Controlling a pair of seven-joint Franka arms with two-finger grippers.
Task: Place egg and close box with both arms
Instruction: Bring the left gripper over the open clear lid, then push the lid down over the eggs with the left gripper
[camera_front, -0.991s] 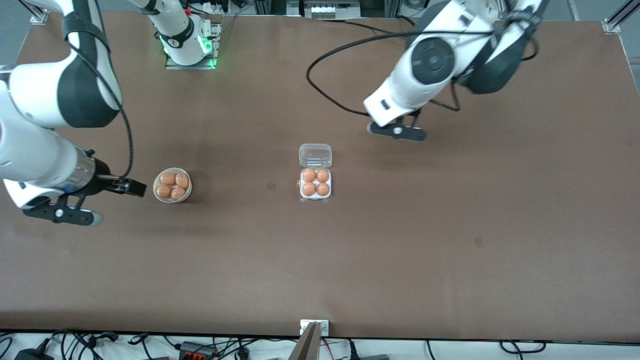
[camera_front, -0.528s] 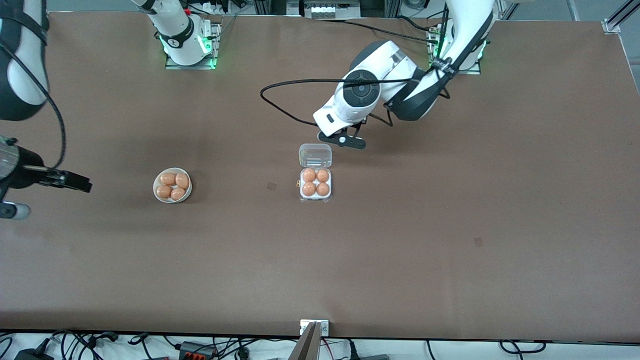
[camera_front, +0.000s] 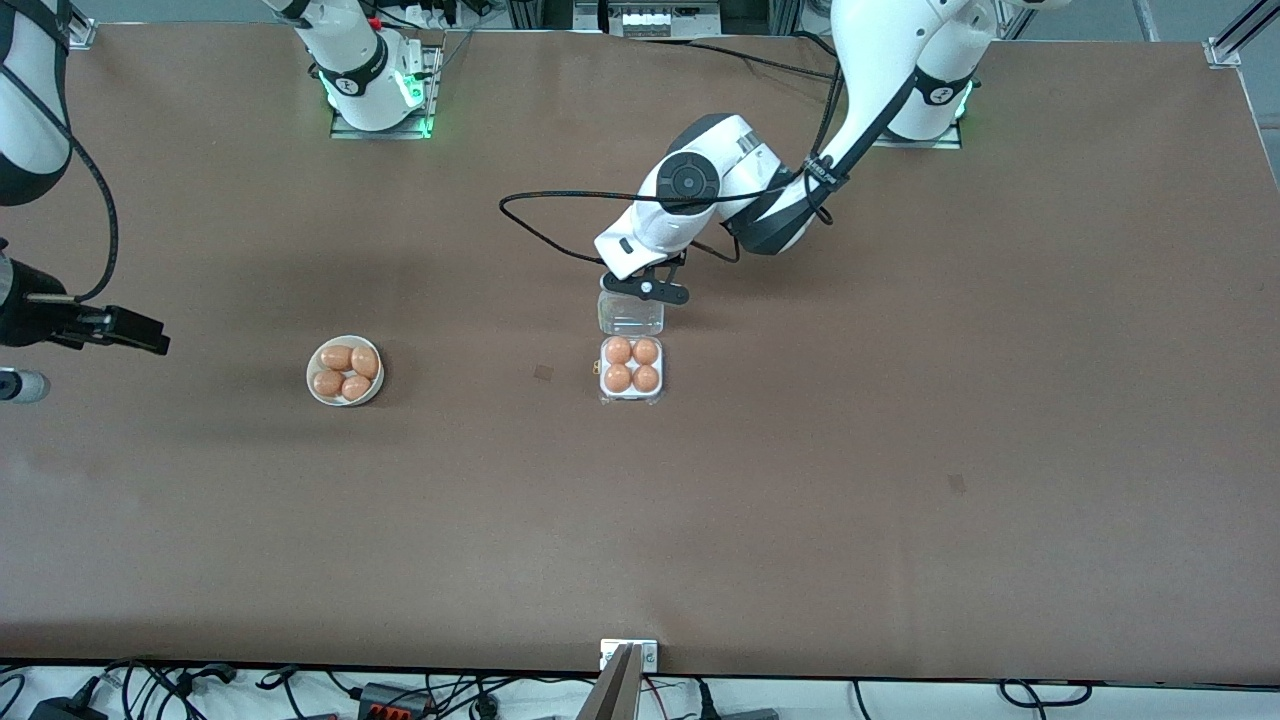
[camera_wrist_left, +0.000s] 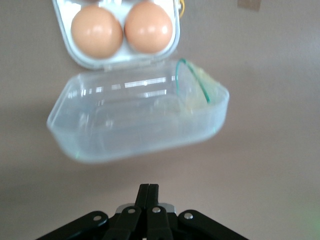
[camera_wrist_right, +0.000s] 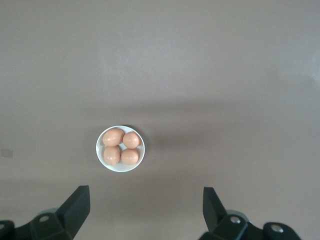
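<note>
The box (camera_front: 631, 396) stands mid-table with an orange-brown egg (camera_front: 618, 351) in each cup and its clear lid (camera_front: 631, 316) lying open, flat on the table, on the side farther from the front camera. My left gripper (camera_front: 640, 286) hangs low over the lid's outer edge, shut and holding nothing. In the left wrist view the left gripper (camera_wrist_left: 148, 188) points at the lid (camera_wrist_left: 140, 120), with two eggs (camera_wrist_left: 96, 31) showing past it. My right gripper (camera_front: 150, 338) is open and empty near the right arm's end of the table.
A round white bowl (camera_front: 311, 378) with several more eggs sits between the box and the right gripper. In the right wrist view the bowl (camera_wrist_right: 99, 152) lies ahead of the open fingers (camera_wrist_right: 79, 200). A black cable loops from the left arm's wrist.
The left arm has swung in and down from the table's left-arm side to the lid's edge. The right arm has drawn back from the bowl toward its end of the table.
</note>
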